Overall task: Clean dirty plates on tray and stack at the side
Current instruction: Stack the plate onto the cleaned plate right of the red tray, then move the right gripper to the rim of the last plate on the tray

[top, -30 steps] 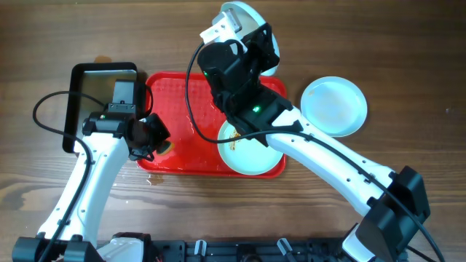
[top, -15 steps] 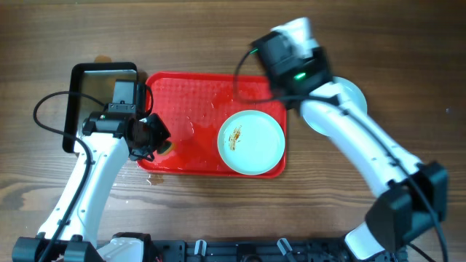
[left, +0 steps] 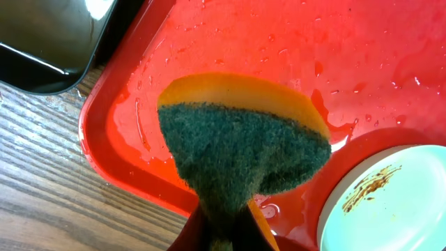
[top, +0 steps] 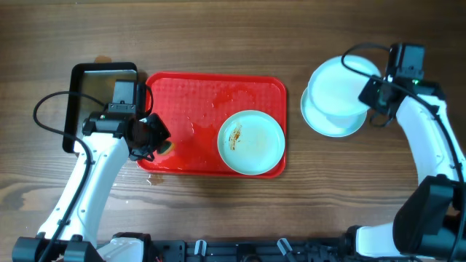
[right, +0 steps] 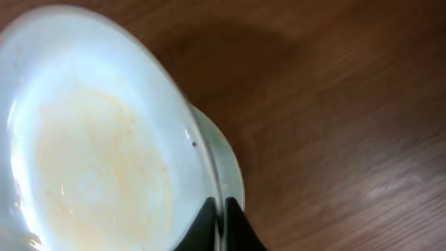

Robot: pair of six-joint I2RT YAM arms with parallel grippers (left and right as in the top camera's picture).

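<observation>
A pale mint plate (top: pixel 252 142) with brown sauce smears lies at the right end of the red tray (top: pixel 196 98); its edge shows in the left wrist view (left: pixel 390 209). My right gripper (top: pixel 373 93) is shut on the rim of a second plate (top: pixel 344 81), held tilted above a third plate (top: pixel 328 122) lying on the table right of the tray. In the right wrist view my fingers (right: pixel 221 219) pinch that plate's rim (right: pixel 90 146). My left gripper (top: pixel 151 138) is shut on a yellow-and-green sponge (left: pixel 244 143) over the tray's (left: pixel 209 42) front left corner.
A black shiny metal pan (top: pixel 91 91) stands left of the tray, and also shows in the left wrist view (left: pixel 49 35). The tray's surface is wet with droplets. Bare wooden table (top: pixel 364 189) lies around.
My right arm has swung from over the tray's far edge to the right, carrying the plate over the plate on the table. The left arm has not moved.
</observation>
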